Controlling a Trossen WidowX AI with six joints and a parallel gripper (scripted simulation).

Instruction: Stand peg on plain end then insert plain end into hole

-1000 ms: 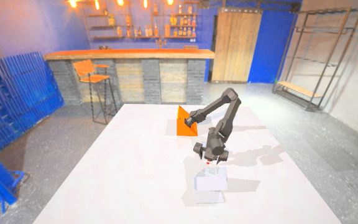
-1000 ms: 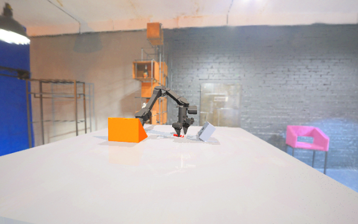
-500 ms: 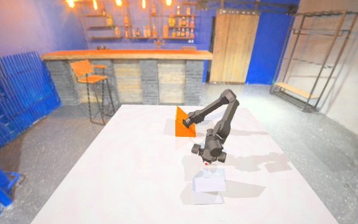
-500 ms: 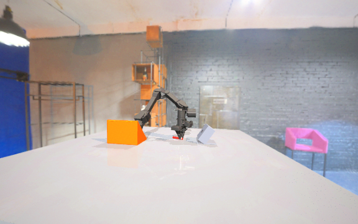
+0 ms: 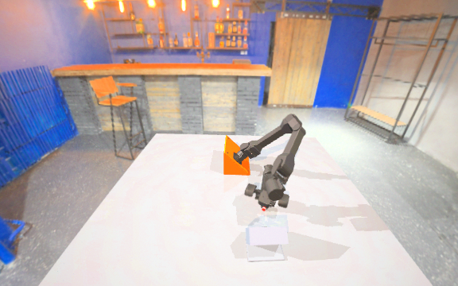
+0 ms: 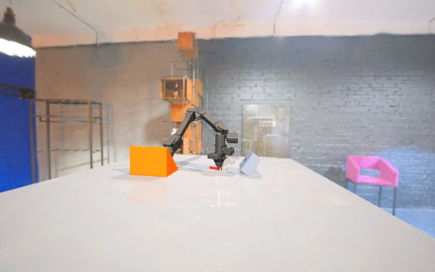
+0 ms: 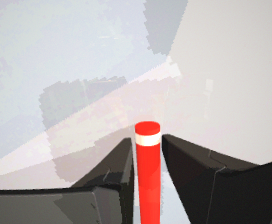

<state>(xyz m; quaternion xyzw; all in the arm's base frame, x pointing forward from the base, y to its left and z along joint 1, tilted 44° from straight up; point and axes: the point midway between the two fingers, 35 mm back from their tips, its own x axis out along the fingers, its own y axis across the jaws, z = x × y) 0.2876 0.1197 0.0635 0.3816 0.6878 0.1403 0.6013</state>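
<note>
The red peg (image 5: 264, 209) (image 6: 214, 168) (image 7: 149, 175) lies on the table. Its white-banded end shows in the wrist view, and the rest runs out of the bottom edge. My gripper (image 5: 266, 206) (image 6: 220, 168) (image 7: 145, 143) points down with a finger on each side of the peg near the band. The fingers stand close together, with thin gaps still visible beside the peg, so I see it as narrowly open around it. The pale sloped panel (image 5: 268, 235) (image 6: 251, 163) stands near the gripper; its hole (image 6: 245, 160) can't be made out in the exterior view.
An orange wedge-shaped block (image 5: 237, 167) (image 6: 148, 161) stands beside the lower part of my arm, on the other side of the gripper from the panel. The arm (image 5: 293, 123) (image 6: 195, 113) arches high over the table (image 5: 153, 222) (image 6: 217, 227).
</note>
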